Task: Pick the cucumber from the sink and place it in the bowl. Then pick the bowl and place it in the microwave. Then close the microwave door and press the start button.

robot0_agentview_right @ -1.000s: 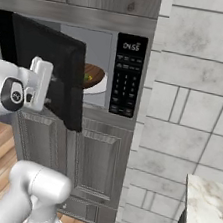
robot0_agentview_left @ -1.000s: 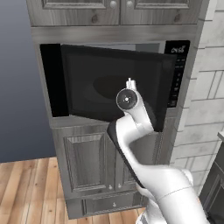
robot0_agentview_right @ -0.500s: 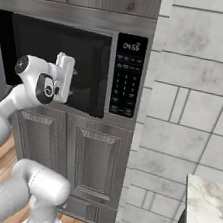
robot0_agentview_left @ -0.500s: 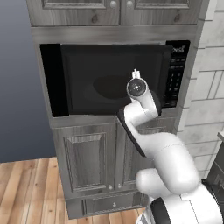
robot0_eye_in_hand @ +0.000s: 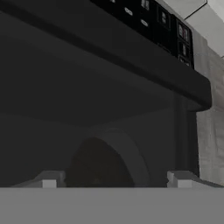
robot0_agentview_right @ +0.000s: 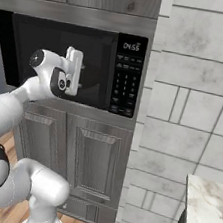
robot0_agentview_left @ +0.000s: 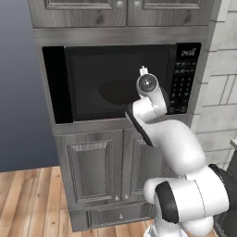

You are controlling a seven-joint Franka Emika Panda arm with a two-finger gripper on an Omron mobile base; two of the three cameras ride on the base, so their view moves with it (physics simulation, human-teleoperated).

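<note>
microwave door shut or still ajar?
Shut. The microwave door lies flat across the front, flush with the button panel, and no gap shows at its edge. The end effector hovers open at the glass.

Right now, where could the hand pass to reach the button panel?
The gripper sits crowded against the microwave door. The button panel to its right is unobstructed, bordered by the door and the cabinet frame.

The black microwave door (robot0_agentview_left: 115, 83) sits shut on the microwave (robot0_agentview_right: 127, 73).
</note>
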